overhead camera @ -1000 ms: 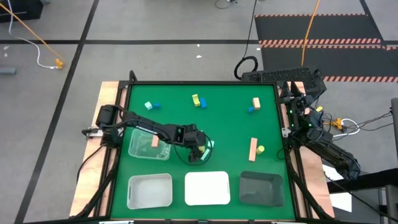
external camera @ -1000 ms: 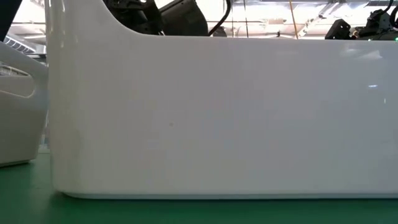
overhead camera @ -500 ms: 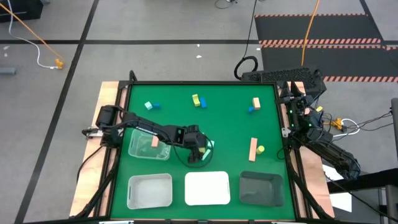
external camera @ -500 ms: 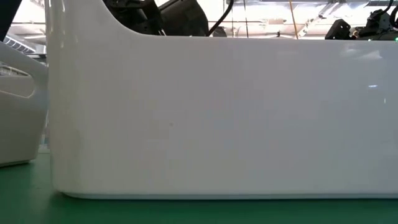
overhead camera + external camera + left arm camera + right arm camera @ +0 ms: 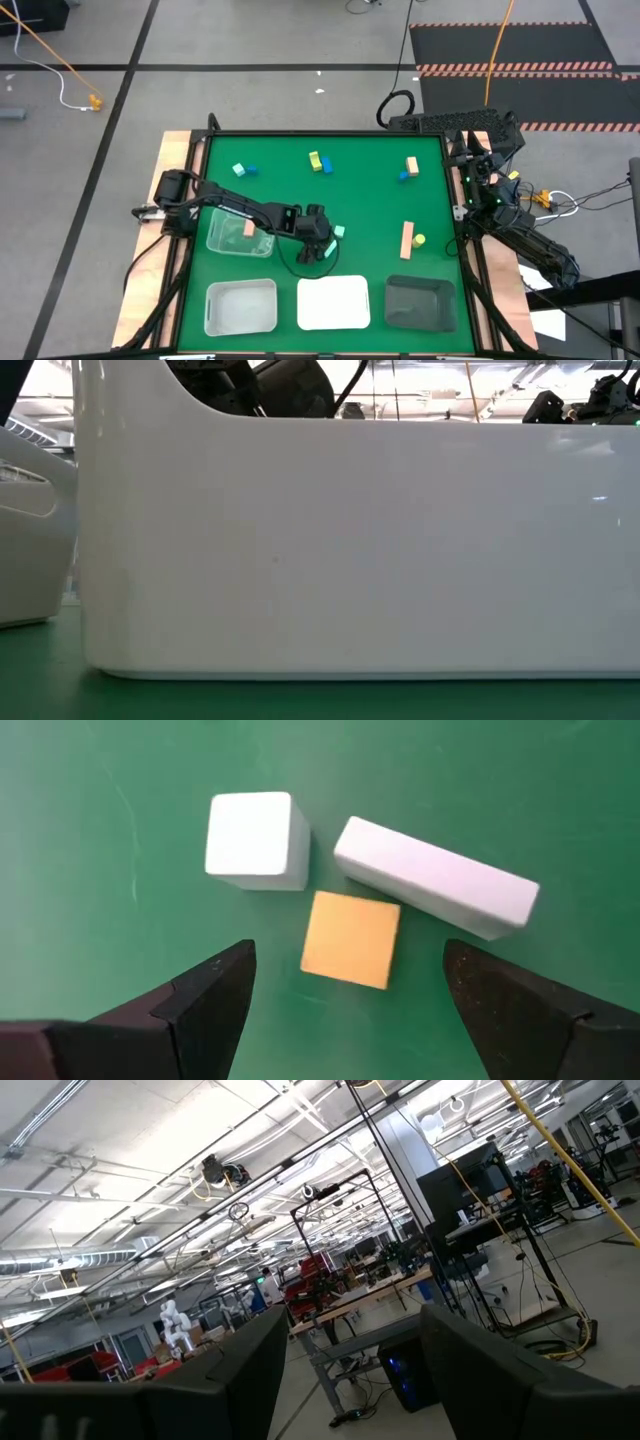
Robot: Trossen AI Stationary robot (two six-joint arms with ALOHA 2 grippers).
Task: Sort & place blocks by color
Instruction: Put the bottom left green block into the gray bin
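The left pincer has crept nearer the white tray and now hangs spread over the yellow cube, beside the mint cube and mint bar mid-counter, probably picking next

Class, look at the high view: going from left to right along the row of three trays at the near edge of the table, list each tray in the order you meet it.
Light grey tray → white tray → dark tray.
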